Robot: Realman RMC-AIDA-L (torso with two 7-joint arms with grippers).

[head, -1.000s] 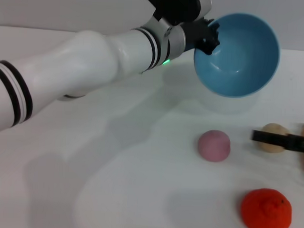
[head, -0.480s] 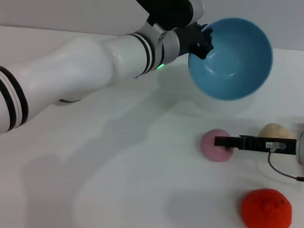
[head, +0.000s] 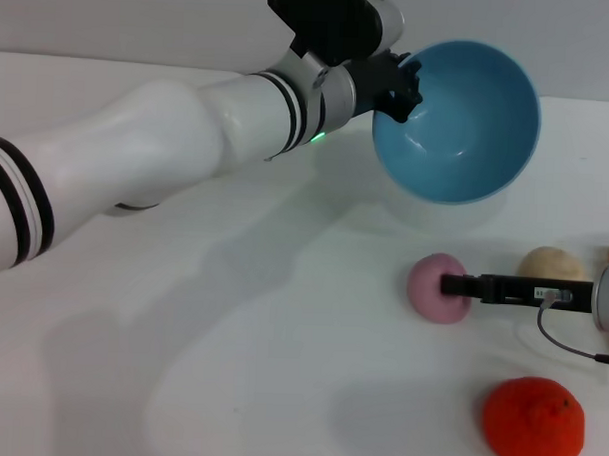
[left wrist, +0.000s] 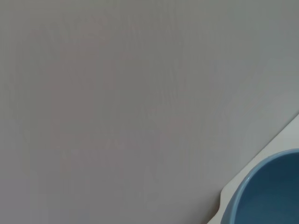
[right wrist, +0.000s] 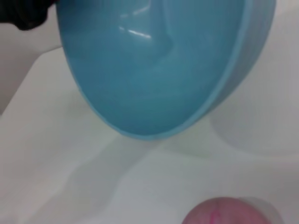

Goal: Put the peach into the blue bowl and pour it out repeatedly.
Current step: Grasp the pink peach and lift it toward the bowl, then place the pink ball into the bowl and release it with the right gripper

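Left claw [head: 402,83] clenched on the blue bowl's [head: 458,118] rim, bowl tilted above the worktop [head: 281,337], right claw [head: 461,287] reaching the peach [head: 434,288], grip unclear, arm cut off at the edge

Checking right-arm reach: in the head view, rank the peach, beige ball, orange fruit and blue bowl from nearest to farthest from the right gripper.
From the right gripper:
1. peach, touching its tip
2. beige ball, just behind the finger
3. orange fruit, toward the near edge
4. blue bowl, held tilted by the left gripper
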